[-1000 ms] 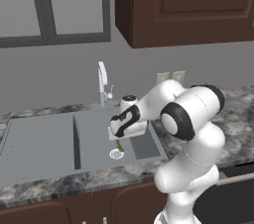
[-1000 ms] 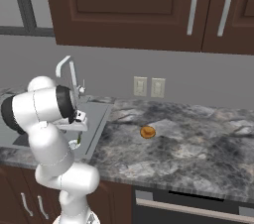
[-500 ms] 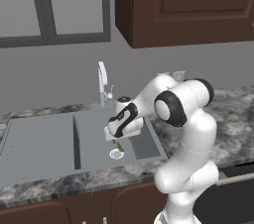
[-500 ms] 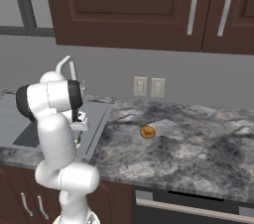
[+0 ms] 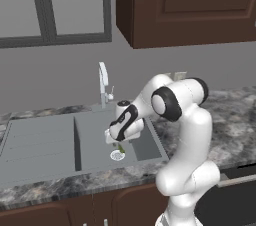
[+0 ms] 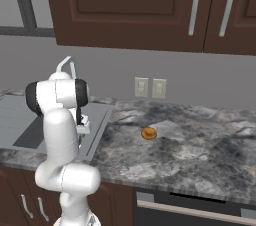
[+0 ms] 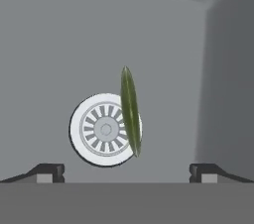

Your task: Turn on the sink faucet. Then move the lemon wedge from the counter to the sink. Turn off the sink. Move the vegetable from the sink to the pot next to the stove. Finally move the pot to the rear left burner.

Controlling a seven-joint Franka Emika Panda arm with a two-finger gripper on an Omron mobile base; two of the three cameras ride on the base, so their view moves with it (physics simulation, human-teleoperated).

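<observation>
The green vegetable (image 7: 130, 111) is seen at the centre of the hand view, lying on the floor of the sink (image 5: 45, 140) with one edge overlapping the round drain (image 7: 105, 129). The end effector (image 5: 116, 140) is held just above it, at the centre of the left base view, with its jaws spread wide and nothing between them. The move of the wedge into the basin is judged still to be done; whether water runs from the sink faucet (image 5: 103, 83) cannot be told. Shutting it off, the transfer to a pot and the burner placement are judged still left. One green vegetable, one faucet, one basin, one drain and one small orange-brown object (image 6: 148, 133) on the surface (image 6: 200, 145) are counted.
</observation>
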